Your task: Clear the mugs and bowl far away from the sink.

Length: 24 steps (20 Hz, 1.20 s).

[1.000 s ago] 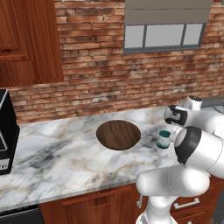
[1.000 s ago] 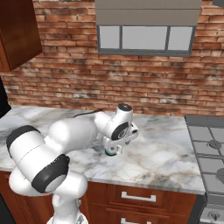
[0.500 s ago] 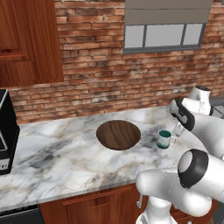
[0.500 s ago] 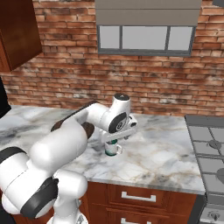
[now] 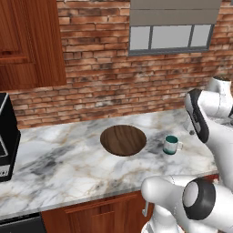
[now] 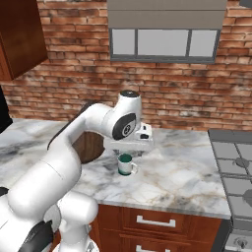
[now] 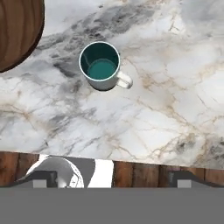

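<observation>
While the jaws stand wide above it, the upright mug (image 7: 101, 65) sits empty beside the bowl (image 7: 17, 30).

End effector (image 6: 129, 149) wide open, pointing down, arm extended.

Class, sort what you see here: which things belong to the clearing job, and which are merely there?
Job:
mug
bowl
gripper, open above the mug

Merely there:
counter
stove
window
dark appliance at the counter's left end
</observation>
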### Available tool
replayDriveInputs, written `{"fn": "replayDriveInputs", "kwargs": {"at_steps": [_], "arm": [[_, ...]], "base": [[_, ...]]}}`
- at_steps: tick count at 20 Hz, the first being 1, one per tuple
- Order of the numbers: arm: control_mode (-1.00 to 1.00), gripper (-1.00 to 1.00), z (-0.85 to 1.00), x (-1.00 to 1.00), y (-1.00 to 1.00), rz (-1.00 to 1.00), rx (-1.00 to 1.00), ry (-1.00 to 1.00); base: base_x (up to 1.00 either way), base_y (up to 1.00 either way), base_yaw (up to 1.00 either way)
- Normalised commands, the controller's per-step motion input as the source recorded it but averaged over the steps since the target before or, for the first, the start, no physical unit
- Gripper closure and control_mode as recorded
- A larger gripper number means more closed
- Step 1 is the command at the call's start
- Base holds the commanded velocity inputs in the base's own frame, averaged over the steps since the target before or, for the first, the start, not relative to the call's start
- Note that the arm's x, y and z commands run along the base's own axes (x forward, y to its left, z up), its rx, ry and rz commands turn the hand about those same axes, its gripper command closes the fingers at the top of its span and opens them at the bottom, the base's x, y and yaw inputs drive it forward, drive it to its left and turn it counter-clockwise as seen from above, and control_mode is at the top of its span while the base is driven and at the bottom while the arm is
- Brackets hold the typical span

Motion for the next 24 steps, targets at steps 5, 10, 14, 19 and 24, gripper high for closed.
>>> {"fn": "replayDriveInputs", "kwargs": {"at_steps": [5,10,14,19,24], "arm": [[-1.00,-1.00,0.50,-0.93,0.25,-0.34,0.02,0.00],[-1.00,-1.00,0.73,-0.69,0.43,0.05,-0.10,-0.09],[-1.00,-1.00,0.69,-0.50,0.36,0.09,-0.21,-0.06],[-1.00,-1.00,0.54,-0.33,0.16,0.03,-0.10,0.00],[1.00,-1.00,0.27,-0.19,-0.04,-0.07,-0.03,0.03]], "base": [[0.00,0.00,0.00],[0.00,0.00,0.00],[0.00,0.00,0.00],[0.00,0.00,0.00],[0.00,-0.11,-0.07]]}}
